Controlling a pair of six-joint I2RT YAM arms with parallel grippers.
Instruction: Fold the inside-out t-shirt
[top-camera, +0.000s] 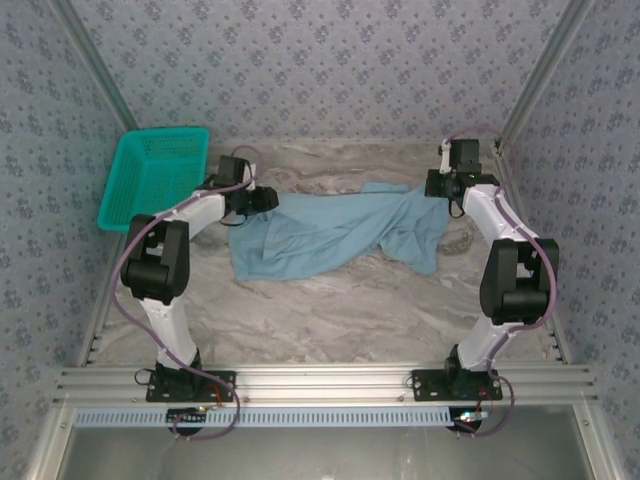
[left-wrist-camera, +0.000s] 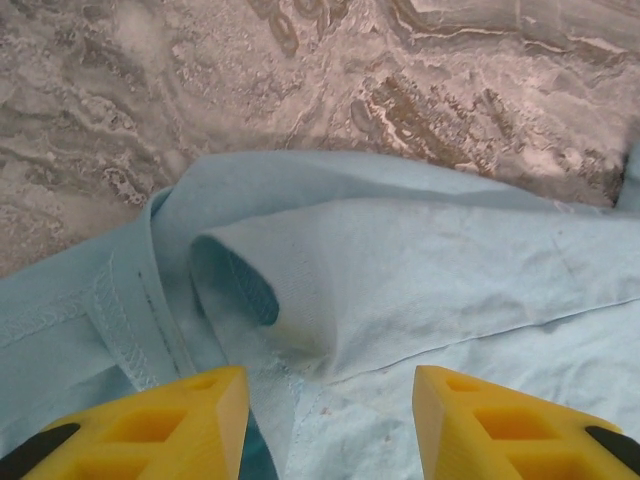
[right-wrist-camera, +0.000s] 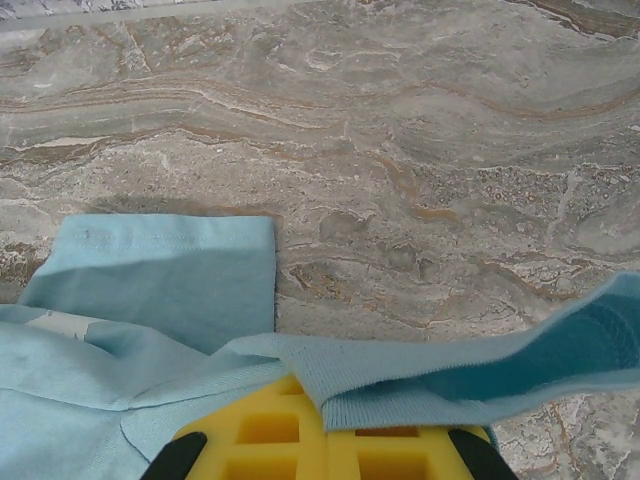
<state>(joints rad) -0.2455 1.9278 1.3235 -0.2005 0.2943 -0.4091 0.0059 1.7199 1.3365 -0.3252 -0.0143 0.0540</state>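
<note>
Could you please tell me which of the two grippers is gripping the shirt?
The right gripper: it is shut on an edge of the shirt, whereas the left gripper hangs open over it, holding nothing.

Bare table (top-camera: 330, 320) is left open across the near half, between the arm bases (top-camera: 190, 382) and the spread t-shirt (top-camera: 330, 235). The far-left corner is blocked by a teal basket (top-camera: 155, 178), seemingly tilted. A narrow bare strip is seen behind the cloth.

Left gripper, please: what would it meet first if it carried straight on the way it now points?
Probably the t-shirt: its rumpled cloth lies right ahead of the left gripper.
</note>
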